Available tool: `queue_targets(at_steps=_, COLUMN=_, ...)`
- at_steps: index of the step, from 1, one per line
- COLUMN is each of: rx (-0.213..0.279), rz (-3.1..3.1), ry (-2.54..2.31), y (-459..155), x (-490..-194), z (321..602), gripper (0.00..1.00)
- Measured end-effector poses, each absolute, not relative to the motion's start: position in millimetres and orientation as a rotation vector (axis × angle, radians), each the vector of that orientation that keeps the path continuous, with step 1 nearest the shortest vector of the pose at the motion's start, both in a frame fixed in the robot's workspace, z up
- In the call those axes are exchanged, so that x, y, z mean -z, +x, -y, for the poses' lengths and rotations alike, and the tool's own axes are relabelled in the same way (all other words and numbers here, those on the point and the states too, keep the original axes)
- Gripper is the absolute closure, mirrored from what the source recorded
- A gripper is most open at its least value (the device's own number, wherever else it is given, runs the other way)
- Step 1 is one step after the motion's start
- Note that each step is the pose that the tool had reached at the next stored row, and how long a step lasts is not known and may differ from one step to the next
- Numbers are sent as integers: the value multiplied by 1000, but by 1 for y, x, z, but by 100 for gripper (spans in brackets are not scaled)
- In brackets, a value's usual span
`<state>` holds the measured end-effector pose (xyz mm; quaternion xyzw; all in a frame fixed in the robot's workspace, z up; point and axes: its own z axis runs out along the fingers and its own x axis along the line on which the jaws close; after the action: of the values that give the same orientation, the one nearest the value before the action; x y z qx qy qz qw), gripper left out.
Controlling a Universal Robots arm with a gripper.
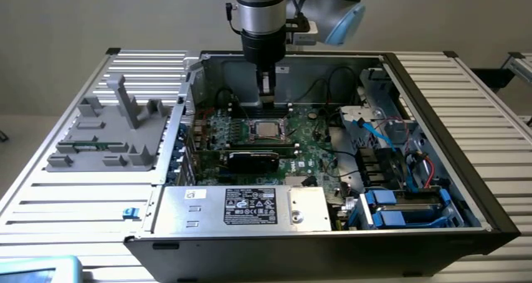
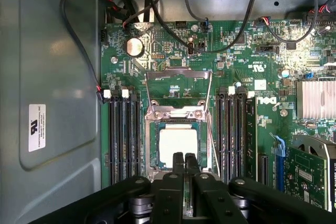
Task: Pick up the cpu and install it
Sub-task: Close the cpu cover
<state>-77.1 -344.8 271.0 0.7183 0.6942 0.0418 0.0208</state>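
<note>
The gripper is seen reaching down into the open case, which is set on the slatted surface. Its two fingers are slightly apart and closing. Nothing is pinched between them.

The cpu is not held. It is found lying flat in the socket, in the middle of the green board. Its shiny top is turned up. The metal lid of the socket is flipped open and laid back, away from the cpu, so the chip is not covered.

What matters most is which way the cpu lies from the gripper. In the exterior view the cpu is seen lower than the gripper's tips and almost straight under them. A gap seems to be left between the two, so they are judged to be apart and not touching. In the wrist view the tips are seen just over one edge of the cpu, in line with its middle.

The cpu is nearly square, so no long side can be picked out. Its edges are lined up with the walls of the socket. They are also lined up with the long black slots that are set on each side of it.

Only one arm is used here, and it is held close over the cpu. The chip is judged to be seated in its place, while the lid is not yet shut over it.
</note>
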Motion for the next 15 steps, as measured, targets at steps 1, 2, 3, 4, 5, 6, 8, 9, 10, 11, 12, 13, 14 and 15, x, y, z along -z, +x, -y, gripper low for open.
queue_targets(at_steps=1, rx=-129, rz=-2153, ry=2227, y=-76, x=-271, z=345, gripper=87)
queue_targets(at_steps=2, rx=-128, rz=-2153, ry=2228, y=-75, x=-271, z=345, gripper=89)
queue_targets(at_steps=3, rx=-128, rz=-2153, ry=2228, y=-73, x=-271, z=345, gripper=89)
queue_targets(at_steps=4, rx=-128, rz=-2153, ry=2228, y=-70, x=-271, z=345, gripper=89)
queue_targets(at_steps=5, rx=-128, rz=-2153, ry=2228, y=-67, x=-271, z=345, gripper=89)
queue_targets(at_steps=6, rx=-128, rz=-2153, ry=2228, y=-64, x=-271, z=345, gripper=89)
queue_targets(at_steps=8, rx=-128, rz=-2153, ry=2228, y=-57, x=-271, z=345, gripper=89)
queue_targets(at_steps=9, rx=-128, rz=-2153, ry=2228, y=-53, x=-271, z=345, gripper=89)
queue_targets(at_steps=10, rx=-128, rz=-2153, ry=2228, y=-49, x=-271, z=345, gripper=89)
queue_targets(at_steps=11, rx=-128, rz=-2153, ry=2228, y=-44, x=-271, z=345, gripper=89)
queue_targets(at_steps=12, rx=-128, rz=-2153, ry=2228, y=-40, x=-271, z=345, gripper=89)
queue_targets(at_steps=13, rx=-128, rz=-2153, ry=2228, y=-35, x=-271, z=345, gripper=89)
queue_targets(at_steps=14, rx=-128, rz=-2153, ry=2228, y=-31, x=-271, z=345, gripper=89)
queue_targets(at_steps=15, rx=-128, rz=-2153, ry=2228, y=-26, x=-271, z=345, gripper=89)
